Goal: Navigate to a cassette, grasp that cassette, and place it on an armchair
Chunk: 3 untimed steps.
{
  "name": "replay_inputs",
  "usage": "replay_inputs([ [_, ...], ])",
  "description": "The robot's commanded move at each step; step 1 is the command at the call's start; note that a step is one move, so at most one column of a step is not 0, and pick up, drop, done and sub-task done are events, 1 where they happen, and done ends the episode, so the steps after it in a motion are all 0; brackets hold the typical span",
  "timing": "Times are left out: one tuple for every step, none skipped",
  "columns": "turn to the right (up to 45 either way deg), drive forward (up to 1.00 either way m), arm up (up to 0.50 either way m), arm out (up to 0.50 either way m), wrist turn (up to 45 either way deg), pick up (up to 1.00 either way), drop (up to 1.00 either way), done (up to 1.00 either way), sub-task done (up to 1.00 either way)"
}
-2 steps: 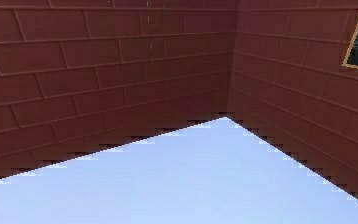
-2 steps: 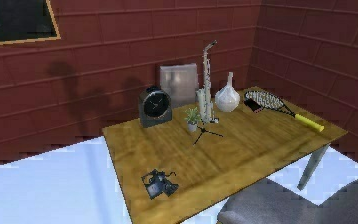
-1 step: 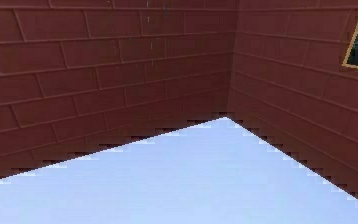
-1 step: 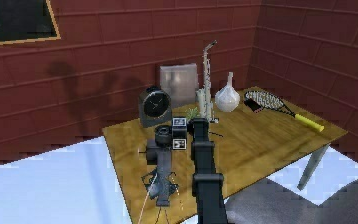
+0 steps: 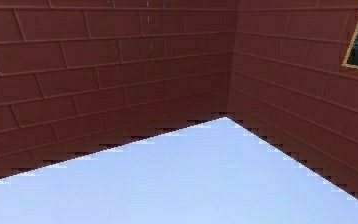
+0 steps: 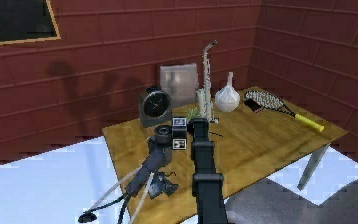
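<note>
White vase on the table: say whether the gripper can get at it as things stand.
Probably not straight away: the gripper is at the near side of the table, and an upright saxophone stands between it and the white vase.

Dark, square-sectioned arm (image 6: 205,185), built in stepped black segments. Right of the tool (image 6: 109,208), two small white squares (image 6: 178,127) with black marks. Dark tool body; two thin grey fingers (image 6: 115,193), dark-tipped.
</note>
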Motion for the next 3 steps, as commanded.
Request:
replay_inputs([
  [0.0,0.00,0.00,0.00,45.0,0.00,0.00,0.00,0.00],
  [0.0,0.00,0.00,0.00,45.0,0.00,0.00,0.00,0.00],
  [0.0,0.00,0.00,0.00,15.0,0.00,0.00,0.00,0.00],
])
